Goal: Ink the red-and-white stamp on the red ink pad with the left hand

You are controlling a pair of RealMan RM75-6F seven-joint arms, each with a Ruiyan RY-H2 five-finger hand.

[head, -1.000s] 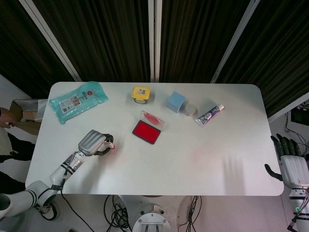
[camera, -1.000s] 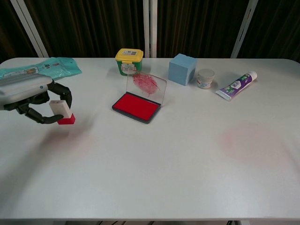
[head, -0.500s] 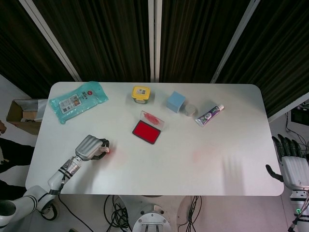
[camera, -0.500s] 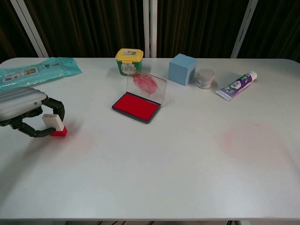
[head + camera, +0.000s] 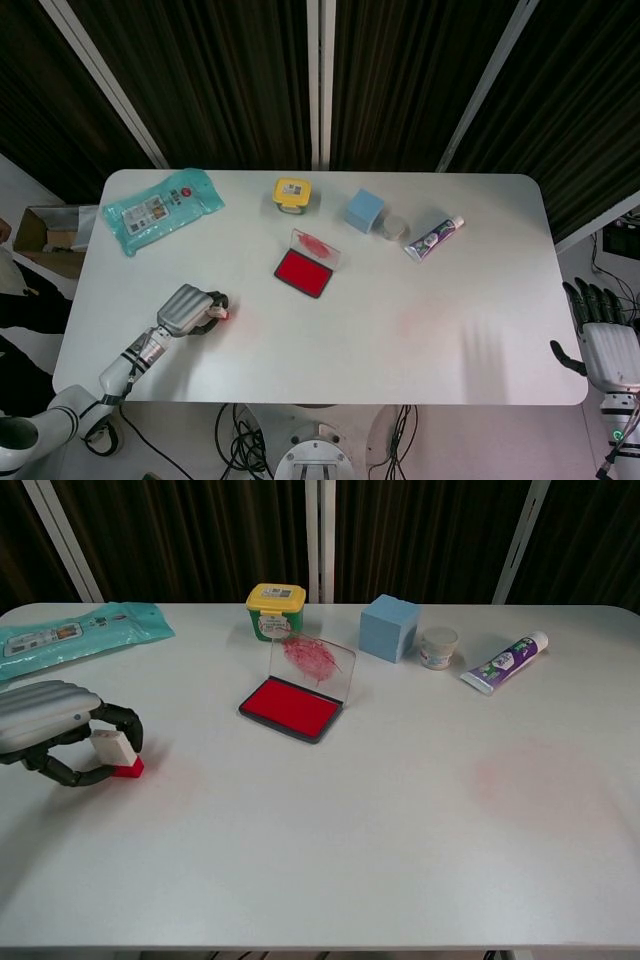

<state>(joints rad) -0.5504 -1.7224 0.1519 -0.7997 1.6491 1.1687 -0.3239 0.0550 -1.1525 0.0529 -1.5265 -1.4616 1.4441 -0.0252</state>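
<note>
The red-and-white stamp point(image 5: 118, 754) stands on the table at the front left, its red base down and white top tilted toward my left hand point(image 5: 55, 730). That hand's curled fingers wrap around the stamp and hold it; the head view shows the left hand point(image 5: 190, 309) with the stamp's red edge point(image 5: 222, 313) peeking out. The red ink pad point(image 5: 293, 706) lies open mid-table with its clear, ink-smeared lid point(image 5: 313, 662) raised, well to the right of the stamp. The ink pad point(image 5: 302, 271) is apart from the hand. My right hand point(image 5: 603, 340) hangs off the table's right edge, fingers spread, holding nothing.
Along the back stand a teal wipes pack point(image 5: 75, 635), a yellow-lidded tub point(image 5: 275, 611), a blue cube point(image 5: 388, 626), a small white jar point(image 5: 437, 647) and a purple-and-white tube point(image 5: 505, 662). Faint pink stains point(image 5: 525, 770) mark the table on the right.
My left hand has carried the stamp down and back toward the table's front left, away from the ink pad, until its red base reached the table. The right hand has stayed still.
</note>
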